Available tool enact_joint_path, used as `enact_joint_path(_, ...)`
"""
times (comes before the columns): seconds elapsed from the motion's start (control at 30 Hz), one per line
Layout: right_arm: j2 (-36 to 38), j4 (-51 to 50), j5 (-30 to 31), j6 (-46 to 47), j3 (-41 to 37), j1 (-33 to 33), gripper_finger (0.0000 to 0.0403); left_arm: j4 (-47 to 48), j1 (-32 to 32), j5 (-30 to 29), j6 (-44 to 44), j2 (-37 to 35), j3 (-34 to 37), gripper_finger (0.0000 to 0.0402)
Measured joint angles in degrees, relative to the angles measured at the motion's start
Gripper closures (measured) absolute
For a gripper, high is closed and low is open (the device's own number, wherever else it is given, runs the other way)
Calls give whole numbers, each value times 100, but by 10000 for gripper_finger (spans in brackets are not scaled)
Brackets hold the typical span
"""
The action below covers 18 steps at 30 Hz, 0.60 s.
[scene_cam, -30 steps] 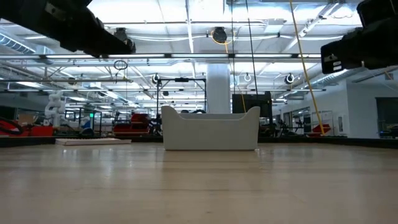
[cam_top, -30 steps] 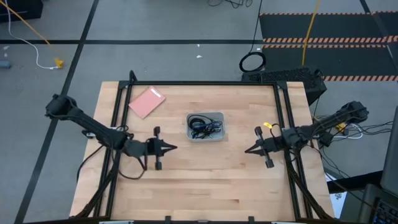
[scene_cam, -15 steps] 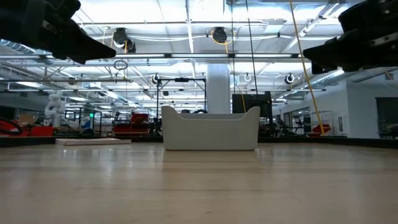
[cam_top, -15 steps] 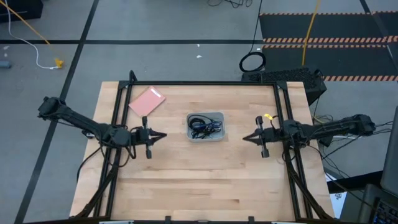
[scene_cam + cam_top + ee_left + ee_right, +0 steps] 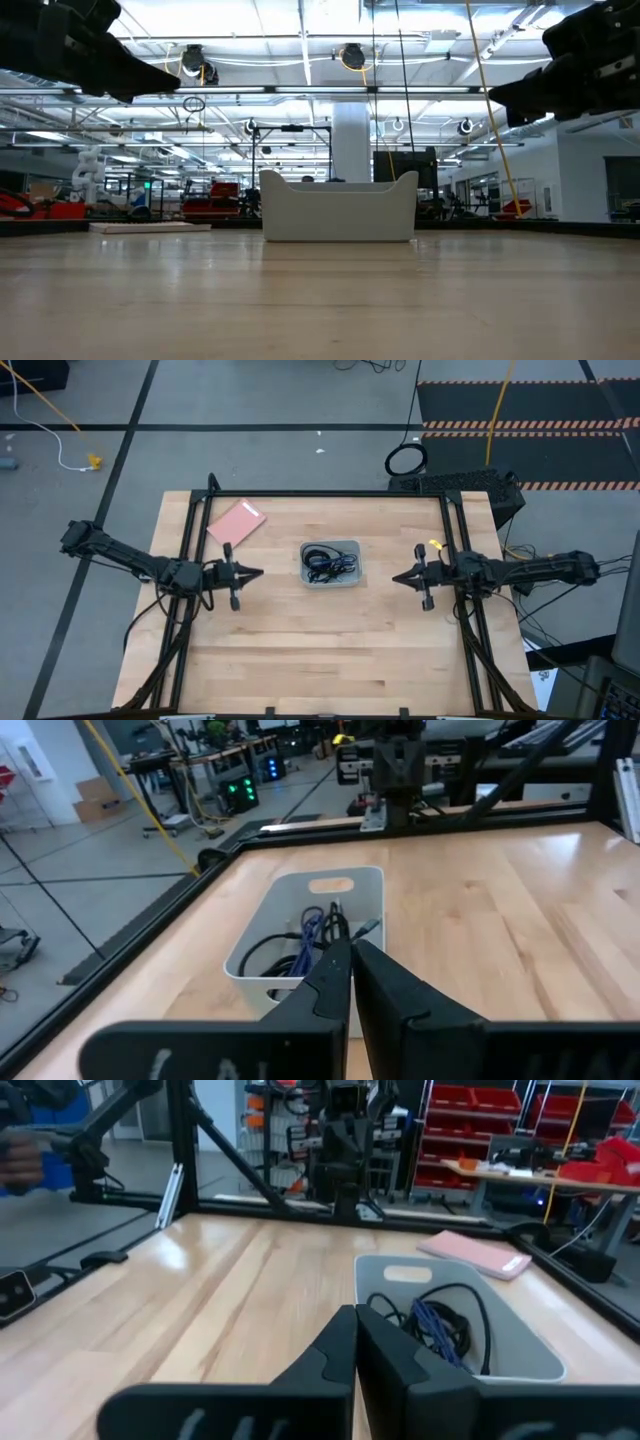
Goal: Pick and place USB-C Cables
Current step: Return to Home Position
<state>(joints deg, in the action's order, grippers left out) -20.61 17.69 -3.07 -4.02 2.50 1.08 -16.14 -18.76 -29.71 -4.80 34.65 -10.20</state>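
Observation:
The USB-C cables (image 5: 328,563) lie tangled in a small grey bin (image 5: 353,546) at the table's middle: black coils and a purple-blue one (image 5: 438,1327), also in the left wrist view (image 5: 305,933). My left gripper (image 5: 262,573) hovers left of the bin, shut and empty, pointing at it. My right gripper (image 5: 393,580) hovers right of the bin, shut and empty, pointing at it. In the low view the bin (image 5: 338,207) rests on the table and hides its contents.
A flat pink pad (image 5: 236,524) lies on the table's far left part. A black frame rail (image 5: 330,493) runs along the far edge and the sides. A thick black cable ring (image 5: 405,460) lies on the floor beyond the table. Bare wood stretches toward the near edge.
Both arms have moved toward the far edge, now level with the bin. The left gripper pulled left, the right one shifted slightly. Both stayed shut. The cables and the bin have not moved.

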Motion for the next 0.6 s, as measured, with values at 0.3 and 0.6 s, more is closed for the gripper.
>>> enact_joint_path(0.3,326,-288,307,162,-164,2,403,6,0,33,148,9,0,380)
enact_joint_path(0.6,592,-548,310,146,-164,2,403,115,0,33,205,9,0,380)
